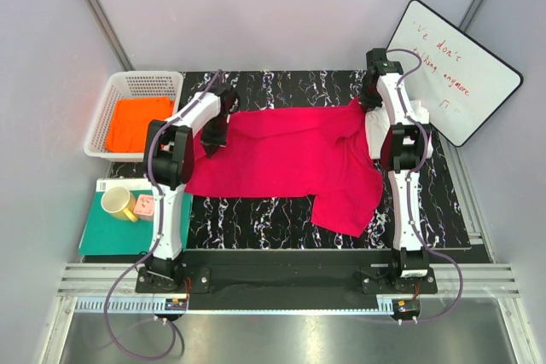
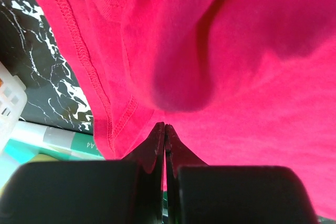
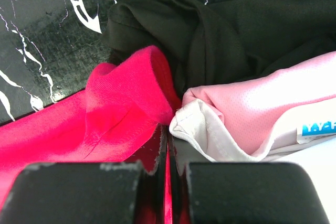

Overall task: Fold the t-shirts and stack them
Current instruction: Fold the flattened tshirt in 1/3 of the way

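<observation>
Crimson t-shirt (image 1: 281, 155) spread unfolded on tabletop (image 1: 256, 210). Left gripper (image 2: 165, 129) shut and empty above one end, right gripper (image 3: 168, 135) clamped on opposite end. Orange t-shirt (image 1: 136, 123) in basket (image 1: 145, 78), white t-shirt (image 3: 236, 119) bunched. Early stage, by my reading.

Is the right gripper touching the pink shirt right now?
Touching. The right wrist view shows the right gripper shut on the pink shirt: pink cloth bunches at its tip and shows between its closed jaws.

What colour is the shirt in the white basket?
The shirt is bright orange, clearest in the top view.
</observation>
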Controlling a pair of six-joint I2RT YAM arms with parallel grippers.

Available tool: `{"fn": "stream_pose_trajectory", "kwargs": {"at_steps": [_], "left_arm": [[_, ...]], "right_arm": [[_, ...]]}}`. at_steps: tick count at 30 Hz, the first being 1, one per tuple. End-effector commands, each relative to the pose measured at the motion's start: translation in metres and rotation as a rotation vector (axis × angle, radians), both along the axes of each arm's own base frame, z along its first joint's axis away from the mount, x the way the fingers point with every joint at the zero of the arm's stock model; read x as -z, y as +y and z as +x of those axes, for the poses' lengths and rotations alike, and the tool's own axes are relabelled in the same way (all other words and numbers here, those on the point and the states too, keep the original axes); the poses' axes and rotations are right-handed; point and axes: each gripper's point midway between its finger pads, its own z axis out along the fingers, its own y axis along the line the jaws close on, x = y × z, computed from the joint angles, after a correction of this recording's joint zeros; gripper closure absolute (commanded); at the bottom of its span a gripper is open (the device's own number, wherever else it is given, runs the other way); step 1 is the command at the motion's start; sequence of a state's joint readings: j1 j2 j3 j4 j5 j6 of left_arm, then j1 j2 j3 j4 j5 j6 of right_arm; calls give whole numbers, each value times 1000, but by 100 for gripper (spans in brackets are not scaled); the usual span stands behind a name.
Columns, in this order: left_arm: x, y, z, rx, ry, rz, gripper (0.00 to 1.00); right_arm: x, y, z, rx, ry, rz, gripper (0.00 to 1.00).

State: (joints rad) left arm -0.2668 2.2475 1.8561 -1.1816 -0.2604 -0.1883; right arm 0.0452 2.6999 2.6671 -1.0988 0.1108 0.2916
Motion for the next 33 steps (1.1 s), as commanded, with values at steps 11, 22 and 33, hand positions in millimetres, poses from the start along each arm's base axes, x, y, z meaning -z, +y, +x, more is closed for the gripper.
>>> {"fn": "stream_pose_trajectory", "kwargs": {"at_steps": [11, 22, 33], "left_arm": [[1, 77, 38, -184, -74, 170, 100], [-5, 129, 36, -305, -88, 211, 100], [-78, 67, 73, -215, -354, -57, 100]], "right_arm": [[-14, -20, 11, 28, -57, -16, 97], [-16, -27, 10, 46, -58, -24, 97], [-14, -20, 10, 38, -53, 13, 97]]}}
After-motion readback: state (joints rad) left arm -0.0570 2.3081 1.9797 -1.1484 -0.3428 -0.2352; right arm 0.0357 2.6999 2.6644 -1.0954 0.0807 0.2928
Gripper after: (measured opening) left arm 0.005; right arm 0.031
